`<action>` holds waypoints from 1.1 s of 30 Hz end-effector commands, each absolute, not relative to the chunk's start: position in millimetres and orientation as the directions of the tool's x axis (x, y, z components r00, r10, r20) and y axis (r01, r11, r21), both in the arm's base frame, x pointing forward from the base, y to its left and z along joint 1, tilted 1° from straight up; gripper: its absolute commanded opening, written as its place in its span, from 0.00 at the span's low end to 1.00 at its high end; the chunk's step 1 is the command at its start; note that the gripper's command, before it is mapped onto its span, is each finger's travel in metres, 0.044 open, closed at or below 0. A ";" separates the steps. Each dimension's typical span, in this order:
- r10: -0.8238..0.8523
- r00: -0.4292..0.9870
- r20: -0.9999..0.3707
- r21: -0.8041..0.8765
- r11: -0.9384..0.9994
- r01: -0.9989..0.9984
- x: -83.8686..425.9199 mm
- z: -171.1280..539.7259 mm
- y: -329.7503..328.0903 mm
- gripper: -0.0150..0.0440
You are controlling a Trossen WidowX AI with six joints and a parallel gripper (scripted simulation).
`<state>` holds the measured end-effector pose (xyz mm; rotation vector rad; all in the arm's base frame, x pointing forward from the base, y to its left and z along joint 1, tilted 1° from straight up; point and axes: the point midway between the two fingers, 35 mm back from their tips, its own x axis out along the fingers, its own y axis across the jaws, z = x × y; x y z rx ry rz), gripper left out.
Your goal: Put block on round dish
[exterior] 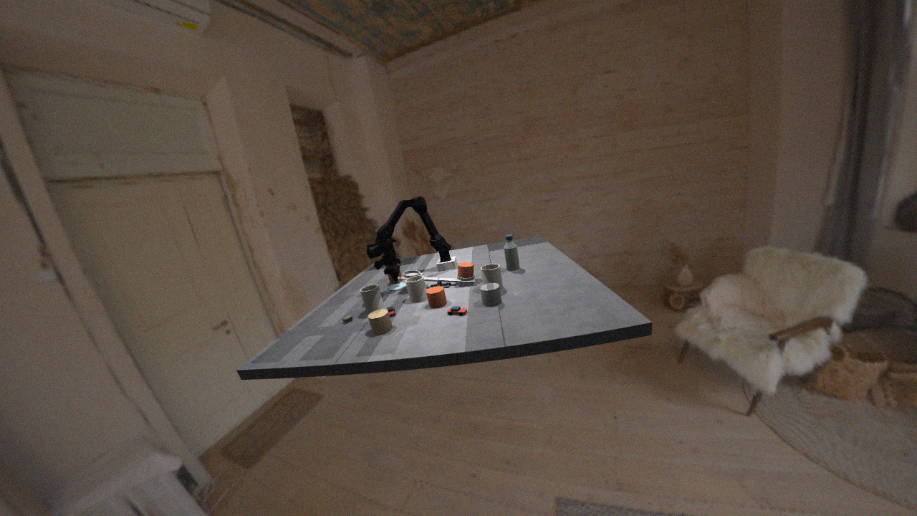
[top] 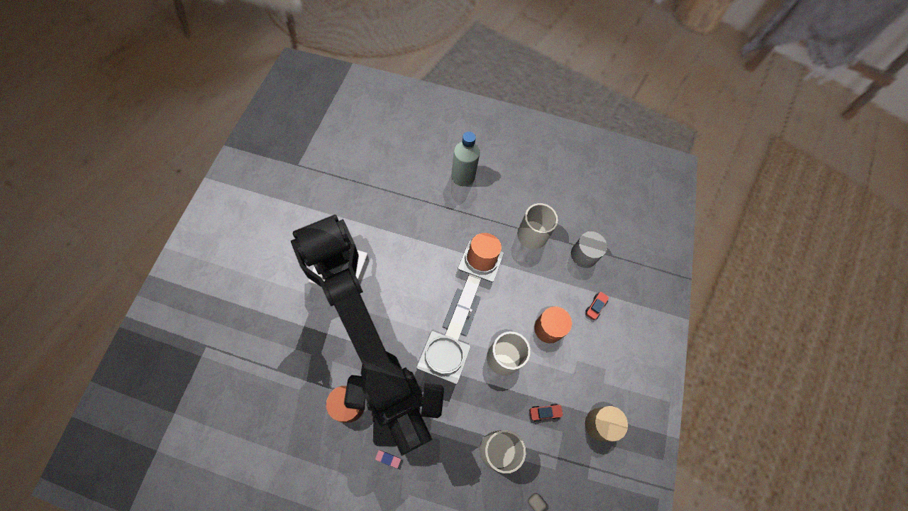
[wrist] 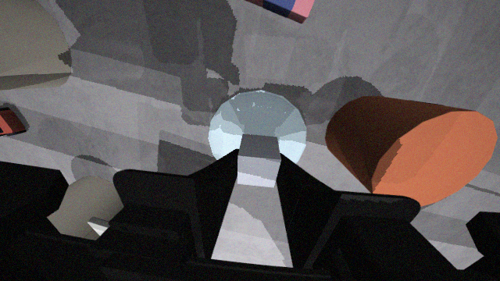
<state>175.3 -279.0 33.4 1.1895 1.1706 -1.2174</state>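
My gripper (exterior: 395,280) (wrist: 258,155) is shut on a small grey-white block (wrist: 258,169). It holds the block low over the round pale-blue dish (wrist: 262,107) (exterior: 398,287); I cannot tell the exact gap. The arm hides the dish and fingertips in the top view. One orange cup (top: 484,252) (exterior: 466,270) stands upright on the far end of the white balance (top: 467,295). The balance's near pan (top: 443,355) is empty. Another orange cup (top: 339,404) (wrist: 433,156) stands beside the dish, and a third orange cup (top: 552,324) (exterior: 435,297) stands right of the balance. No cup is above the dish.
Tall grey cups (top: 538,226) (top: 507,353) (top: 504,452), a short grey cylinder (top: 589,249), a tan cylinder (top: 609,424) and red toy cars (top: 597,305) (top: 545,413) stand right of the arm. A green bottle (top: 465,165) is at the back. A pink-blue piece (top: 387,458) (wrist: 287,7) lies near the dish.
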 end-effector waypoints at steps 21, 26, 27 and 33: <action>-0.046 0.019 -0.999 0.019 -0.001 1.000 176.8 19.0 -281.5 0.65; -0.046 0.019 -0.999 0.019 -0.001 1.000 176.8 19.0 -281.5 0.88; -0.046 0.019 -0.999 0.019 -0.001 1.000 176.8 19.0 -281.5 0.92; -0.097 0.027 -0.995 0.021 0.065 0.998 182.1 35.4 -289.7 1.00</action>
